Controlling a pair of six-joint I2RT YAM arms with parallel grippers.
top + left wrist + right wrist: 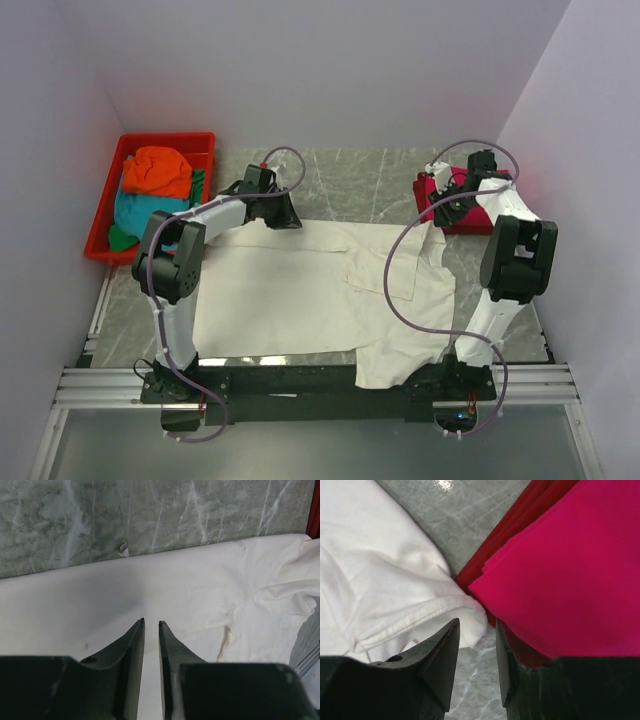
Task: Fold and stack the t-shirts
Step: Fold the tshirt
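A large cream-white t-shirt lies spread across the marble table, with one sleeve hanging over the near edge. My left gripper is down on its far edge. In the left wrist view the fingers stand close together with white cloth filling the narrow gap. My right gripper stands open above bare marble. The white sleeve's hem is at its left finger. A folded magenta-pink t-shirt on top of a red one is at its right finger.
A red plastic tray at the far left holds an orange t-shirt, a teal one and a bit of green cloth. Pale walls close in the table on three sides. Metal rails run along the near edge by the arm bases.
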